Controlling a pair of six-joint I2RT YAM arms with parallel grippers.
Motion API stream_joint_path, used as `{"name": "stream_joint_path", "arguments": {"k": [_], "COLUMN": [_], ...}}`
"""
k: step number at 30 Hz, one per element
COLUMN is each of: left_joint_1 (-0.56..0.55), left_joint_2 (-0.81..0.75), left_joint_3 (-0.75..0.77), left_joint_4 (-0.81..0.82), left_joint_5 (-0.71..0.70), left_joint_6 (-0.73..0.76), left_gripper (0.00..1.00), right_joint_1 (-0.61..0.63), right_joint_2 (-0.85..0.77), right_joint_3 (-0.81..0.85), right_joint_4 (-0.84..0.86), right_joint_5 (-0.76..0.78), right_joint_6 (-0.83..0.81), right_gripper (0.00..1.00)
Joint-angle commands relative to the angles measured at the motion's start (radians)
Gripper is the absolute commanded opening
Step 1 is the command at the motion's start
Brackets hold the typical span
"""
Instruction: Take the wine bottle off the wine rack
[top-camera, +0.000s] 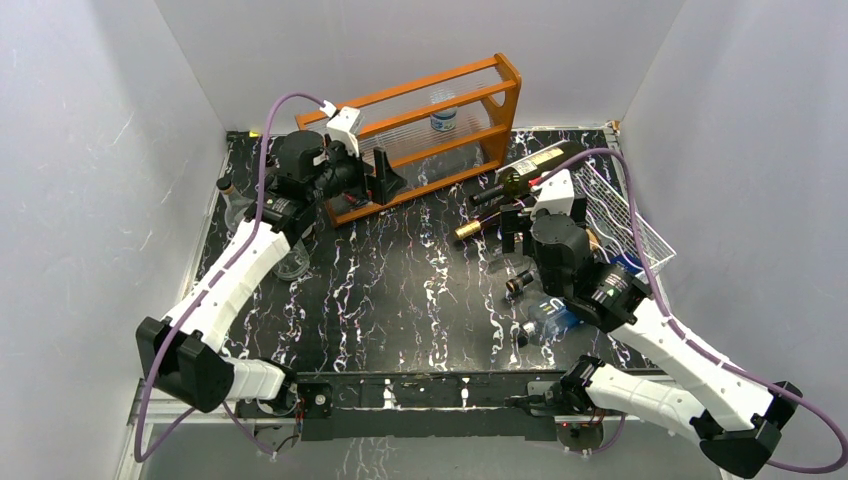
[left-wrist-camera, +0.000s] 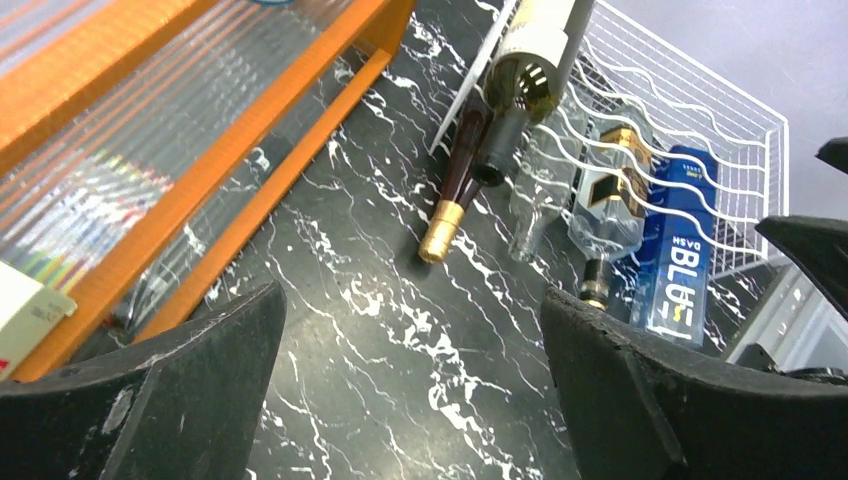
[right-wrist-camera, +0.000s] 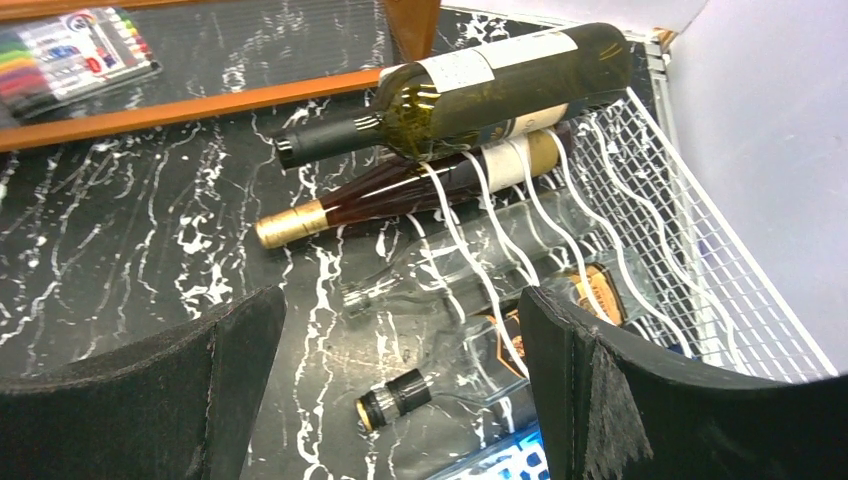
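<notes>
On the left, the left gripper (left-wrist-camera: 412, 310) hangs by the orange shelf (top-camera: 508, 110) at the back of the table (top-camera: 400, 290), its 2 fingers spread as wide as they go, with nothing between them and nothing touched. From its own camera it looks across bare table toward the bottles, well apart from them. Moving right, the green wine bottle (right-wrist-camera: 500, 85) lies on its side at the far end of the rack (right-wrist-camera: 700, 270), resting on the wavy wires with its black-capped neck sticking out over the table. A red bottle (right-wrist-camera: 400, 195) with a gold cap lies just beside and below it, and a clear bottle (right-wrist-camera: 430, 270) sits nearer. The right gripper (right-wrist-camera: 400, 305) hovers near those necks, tilted toward the rack, jaws fully apart, empty and touching nothing. I'd say this is the approach: no bottle is gripped and none has left the rack. The right arm looks the better placed of the 2. Its next move calls for lining the open fingers across the green bottle's neck or shoulder, closing firmly, then lifting it clear of the wires without nudging the red 1 under it, which could roll.
</notes>
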Motion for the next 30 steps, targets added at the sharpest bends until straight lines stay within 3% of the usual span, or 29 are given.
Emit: {"name": "stream_joint_path", "arguments": {"k": [1, 8, 15, 21, 26, 30], "left_joint_1": [-0.002, -0.01, -0.016, -0.042, -0.047, -0.05], "left_joint_2": [0.009, -0.009, -0.065, -0.073, -0.078, -0.082], "left_joint_3": [0.013, -0.116, -0.236, -0.265, -0.269, -0.273], "left_joint_4": [0.155, 0.261, 0.319, 0.323, 0.321, 0.32], "left_joint_5": [-0.029, -0.045, -0.034, -0.045, -0.047, -0.07], "left_joint_6": [0.035, 0.062, 0.065, 0.087, 0.097, 0.111], "left_gripper": [0.98, 0.98, 0.98, 0.98, 0.98, 0.98], "right_joint_1": [0.001, 0.001, -0.057, -0.27, -0.304, -0.304], "right_joint_2": [-0.006, 0.016, 0.137, 0.241, 0.29, 0.338], "right_joint_3": [0.063, 0.093, 0.131, 0.136, 0.112, 0.136], "right_joint_4": [-0.002, 0.013, 0.019, 0.067, 0.205, 0.206], "right_joint_5": [0.066, 0.103, 0.077, -0.213, -0.38, -0.371], "right_joint_6": [-0.084, -0.188, -0.298, -0.465, -0.588, -0.664], "right_gripper": [0.98, 0.98, 0.98, 0.98, 0.98, 0.98]}}
